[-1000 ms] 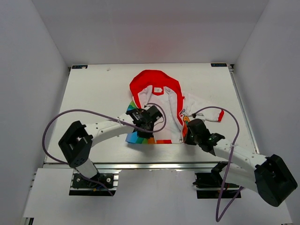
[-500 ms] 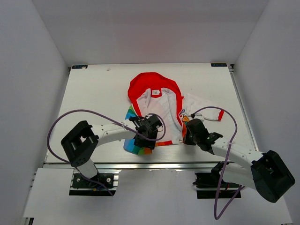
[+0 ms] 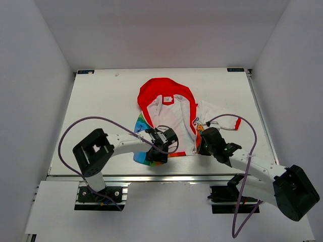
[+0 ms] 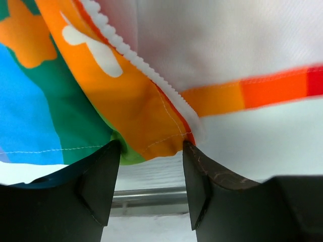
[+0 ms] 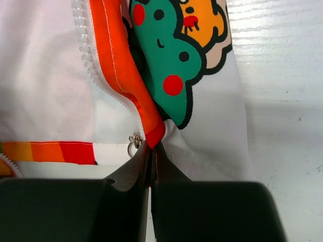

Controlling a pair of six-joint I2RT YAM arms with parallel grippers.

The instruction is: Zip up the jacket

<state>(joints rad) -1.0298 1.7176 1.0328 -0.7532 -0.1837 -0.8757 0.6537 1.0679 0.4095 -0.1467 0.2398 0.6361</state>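
Observation:
The jacket (image 3: pixel 169 108) lies open on the table, red hood far, white lining up. Its rainbow panel (image 4: pixel 55 96) and white zipper teeth (image 4: pixel 136 58) fill the left wrist view. My left gripper (image 3: pixel 154 155) sits at the panel's near hem and is open. The hem's orange corner hangs just at its tips (image 4: pixel 151 151), not clamped. My right gripper (image 3: pixel 202 146) is at the cartoon panel's near corner. It is shut (image 5: pixel 152 148) on the jacket's red front edge, right beside the metal zipper pull (image 5: pixel 135 141).
The white table (image 3: pixel 101 96) ends in a metal rail (image 4: pixel 146 194) just below the left fingers. Purple cables (image 3: pixel 96 121) loop over both arms. White walls close the back and both sides.
My left gripper has opened, let go of the rainbow panel and drawn back toward the near edge. The jacket slid slightly nearer. The right gripper has kept its hold.

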